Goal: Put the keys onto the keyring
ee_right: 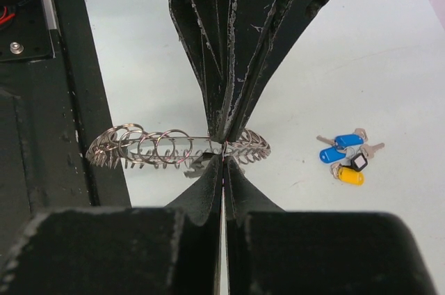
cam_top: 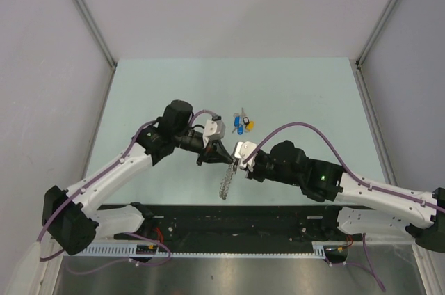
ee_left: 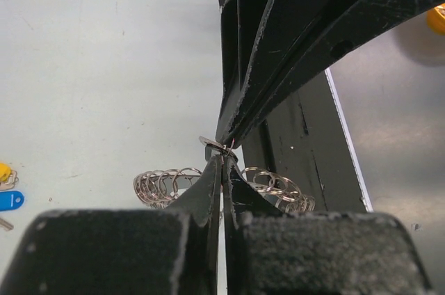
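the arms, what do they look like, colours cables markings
Both the left arm and right arm have white link shells, black joints, and a purple cable looped alongside. A green light glows on the right one's black elbow. The fingers are black, tapered, scuffed pale.

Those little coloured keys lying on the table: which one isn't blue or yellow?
The black-rimmed key, whose head is white in the middle. It lies between the two blue keys and the yellow key.
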Available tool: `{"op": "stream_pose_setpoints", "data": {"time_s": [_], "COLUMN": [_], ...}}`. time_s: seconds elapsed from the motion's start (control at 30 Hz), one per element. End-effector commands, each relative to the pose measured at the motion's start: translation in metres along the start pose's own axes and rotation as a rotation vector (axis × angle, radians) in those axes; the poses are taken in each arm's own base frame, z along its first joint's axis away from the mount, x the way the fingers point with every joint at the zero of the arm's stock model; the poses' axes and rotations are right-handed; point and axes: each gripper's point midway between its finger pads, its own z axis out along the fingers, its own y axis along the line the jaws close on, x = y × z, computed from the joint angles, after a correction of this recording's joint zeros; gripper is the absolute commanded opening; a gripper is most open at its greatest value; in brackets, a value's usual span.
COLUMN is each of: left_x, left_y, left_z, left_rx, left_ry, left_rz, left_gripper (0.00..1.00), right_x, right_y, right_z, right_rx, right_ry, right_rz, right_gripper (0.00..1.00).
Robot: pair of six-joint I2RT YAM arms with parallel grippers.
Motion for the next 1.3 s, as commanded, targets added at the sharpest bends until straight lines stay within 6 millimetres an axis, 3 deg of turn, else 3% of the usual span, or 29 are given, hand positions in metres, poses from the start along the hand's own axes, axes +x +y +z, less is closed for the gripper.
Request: {"op": "stream_pose_setpoints", "data": {"time_s": [0.0, 0.23, 0.77, 1.27], "left_x": [-0.024, -0.026, -0.056, -0.041], "left_y": [-0.009, -0.006, 0.0, 0.007], "left_z": [-0.005, -0.006, -0.014, -0.016], "left_rx": [0.004, -0.031, -0.192, -0.307], "left_ry": [-0.068, -0.078, -0.282, -0.371], "left_rz": [0.039, 0.033, 0.025, -0.029], "left_gripper": [0.0, 0.0, 0.0, 0.0], "right_x": [-0.003, -0.001, -0.005, -0.013], "right_y": [-0.003, 0.001, 0.005, -0.008], "right_z": [-0.004, -0.005, 0.004, -0.001], "right_rx": [0.019, 0.012, 0.016, 0.078], "right_ry": [-0.002, -0.005, -0.047, -0.081], "right_rz": [0.021, 0.034, 0.043, 0.023], "right_gripper": [0.0, 0.0, 0.0, 0.0]}}
